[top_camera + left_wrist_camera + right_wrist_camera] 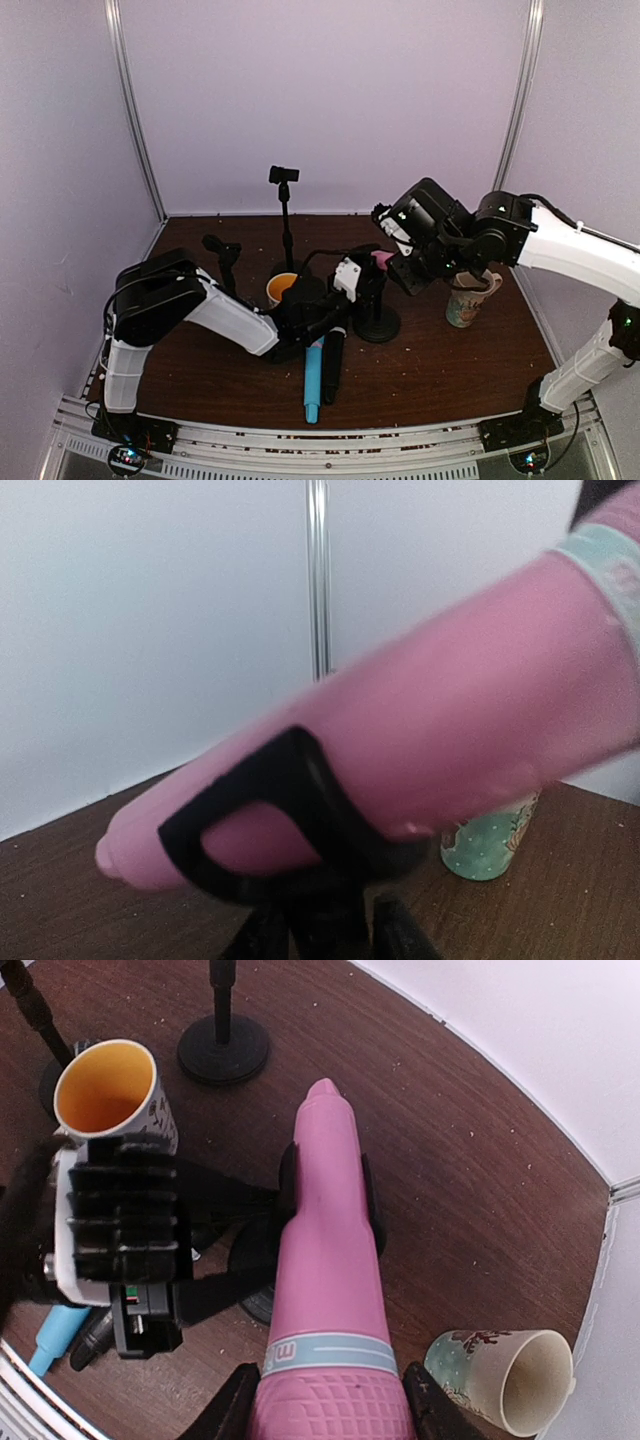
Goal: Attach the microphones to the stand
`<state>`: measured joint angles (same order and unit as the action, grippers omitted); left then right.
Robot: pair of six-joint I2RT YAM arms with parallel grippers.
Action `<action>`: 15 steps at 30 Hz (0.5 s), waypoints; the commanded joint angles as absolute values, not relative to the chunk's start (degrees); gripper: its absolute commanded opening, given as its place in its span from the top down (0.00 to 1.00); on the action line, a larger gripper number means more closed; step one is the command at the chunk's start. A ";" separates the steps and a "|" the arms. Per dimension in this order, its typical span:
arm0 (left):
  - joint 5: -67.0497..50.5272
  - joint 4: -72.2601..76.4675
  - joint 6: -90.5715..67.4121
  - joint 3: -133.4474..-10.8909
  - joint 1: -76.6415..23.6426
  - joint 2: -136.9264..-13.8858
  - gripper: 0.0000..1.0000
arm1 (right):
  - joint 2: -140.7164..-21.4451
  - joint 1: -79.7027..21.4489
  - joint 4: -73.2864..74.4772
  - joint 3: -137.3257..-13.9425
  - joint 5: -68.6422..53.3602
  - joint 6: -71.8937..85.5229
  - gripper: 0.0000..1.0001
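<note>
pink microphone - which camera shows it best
Right wrist: the pink microphone shows almost whole, sharp, its narrow end in the stand's black clip. Left wrist shows it close and blurred, cropped at the edge. Top external shows only a small pink patch.

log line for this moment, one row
right gripper shut on pink microphone | narrow end in clip of stand | left gripper shut on stand | blue microphone, black microphone lying on table
</note>
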<state>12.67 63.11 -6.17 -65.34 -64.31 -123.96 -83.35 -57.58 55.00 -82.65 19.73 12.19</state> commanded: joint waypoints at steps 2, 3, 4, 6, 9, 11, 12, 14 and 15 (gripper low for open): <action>9.76 68.23 -6.23 -63.14 -68.20 -120.36 0.55 | -85.86 -51.20 50.86 -81.64 25.52 13.18 1.00; 10.89 68.22 -6.48 -62.97 -68.20 -120.07 0.49 | -85.48 -50.29 50.95 -82.09 26.39 12.81 1.00; 11.63 68.39 -6.80 -62.66 -68.20 -119.94 0.45 | -84.87 -49.50 50.61 -82.35 27.07 12.28 1.00; 12.87 69.04 -6.99 -62.13 -68.20 -119.63 0.38 | -83.77 -47.31 49.80 -82.65 27.11 12.08 1.00; 14.36 69.26 -7.15 -61.49 -68.20 -119.23 0.32 | -82.93 -45.39 47.70 -82.71 27.57 11.86 1.00; 14.17 69.38 -7.31 -61.01 -68.14 -119.07 0.32 | -83.48 -44.48 46.89 -83.44 28.29 11.34 1.00; 13.92 69.57 -7.36 -60.81 -68.19 -118.97 0.32 | -83.96 -44.13 46.65 -84.00 28.72 11.14 1.00; 13.30 69.88 -7.40 -60.52 -68.20 -118.92 0.33 | -84.86 -43.66 45.86 -85.06 29.75 10.94 1.00; 13.03 69.86 -7.46 -60.43 -68.20 -118.92 0.33 | -85.20 -43.49 45.16 -85.29 30.12 10.78 1.00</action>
<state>13.08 66.15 -6.79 -61.19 -68.64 -120.81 -84.51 -43.90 50.35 -82.46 25.39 11.64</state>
